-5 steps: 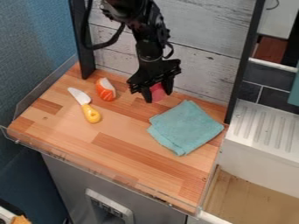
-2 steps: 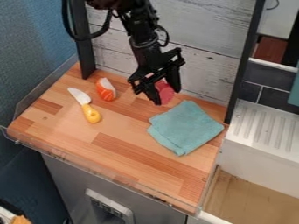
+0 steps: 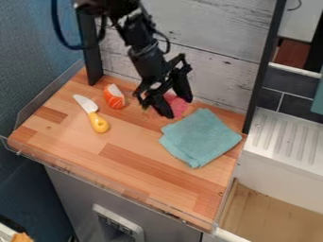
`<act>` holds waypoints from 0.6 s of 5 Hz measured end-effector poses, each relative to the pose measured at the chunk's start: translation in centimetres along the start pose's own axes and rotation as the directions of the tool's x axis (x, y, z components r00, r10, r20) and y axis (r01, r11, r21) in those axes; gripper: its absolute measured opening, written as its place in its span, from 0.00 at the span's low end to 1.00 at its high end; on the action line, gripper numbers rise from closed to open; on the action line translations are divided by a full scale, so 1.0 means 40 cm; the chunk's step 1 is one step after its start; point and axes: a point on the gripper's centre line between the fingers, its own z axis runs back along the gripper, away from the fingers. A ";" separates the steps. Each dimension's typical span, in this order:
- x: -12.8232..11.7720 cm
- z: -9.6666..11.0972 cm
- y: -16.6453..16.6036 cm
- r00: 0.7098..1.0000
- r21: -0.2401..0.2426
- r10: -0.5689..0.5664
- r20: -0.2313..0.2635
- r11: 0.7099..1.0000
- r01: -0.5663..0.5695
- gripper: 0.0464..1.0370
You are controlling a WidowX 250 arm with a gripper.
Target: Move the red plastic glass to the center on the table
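ok so the red plastic glass (image 3: 179, 106) is seen right at the black robot gripper (image 3: 177, 108) near the wooden table's (image 3: 135, 142) back edge, grip or opening can't be told, and centering hasn't been finished yet

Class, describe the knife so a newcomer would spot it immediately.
Find the wooden counter, then its part at the picture's left. The knife lies there, near an orange-and-white piece. Its pale blade and yellow handle set it apart from that rounded piece and the teal cloth.
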 end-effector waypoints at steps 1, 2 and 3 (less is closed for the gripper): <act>0.018 -0.006 0.042 0.996 0.008 0.090 -0.014 0.996 -0.090 0.59; 0.051 -0.017 0.072 0.989 0.009 0.147 -0.003 0.989 -0.147 0.59; 0.078 -0.034 0.103 0.982 0.047 0.191 0.007 0.980 -0.191 0.59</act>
